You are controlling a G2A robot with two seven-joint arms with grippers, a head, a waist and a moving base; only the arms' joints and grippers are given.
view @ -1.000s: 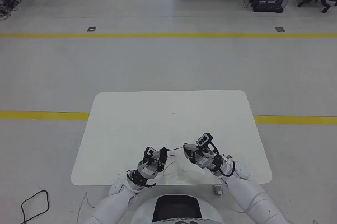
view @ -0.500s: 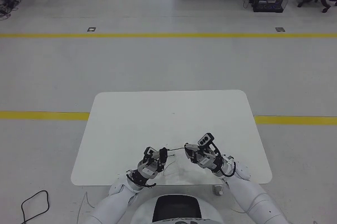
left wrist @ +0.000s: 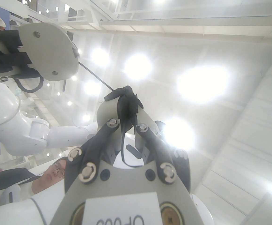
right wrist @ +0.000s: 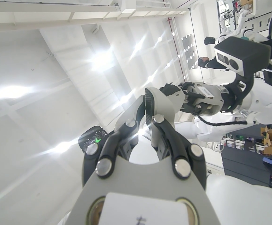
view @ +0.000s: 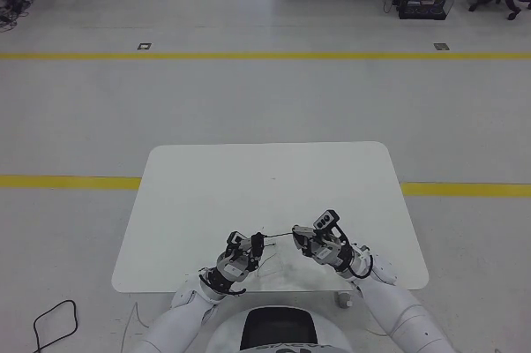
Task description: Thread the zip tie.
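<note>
In the lower middle of the top view, the left gripper (view: 258, 241) is hanging above the table's (view: 265, 176) near edge. The right gripper (view: 296, 233) is hanging just to its right. The zip tie (view: 278, 235) is stretching between them, each end pinched in one gripper.

Both arms bent in close to the torso, forearms angled inward, grippers tip-to-tip w/ a short gap between. L gripper (view: 258, 243): fingers pinched tight on one end of zip tie (left wrist: 96, 76). R gripper (view: 298, 234): fingers pressed together on the other end. Wrists tilted upward.
</note>
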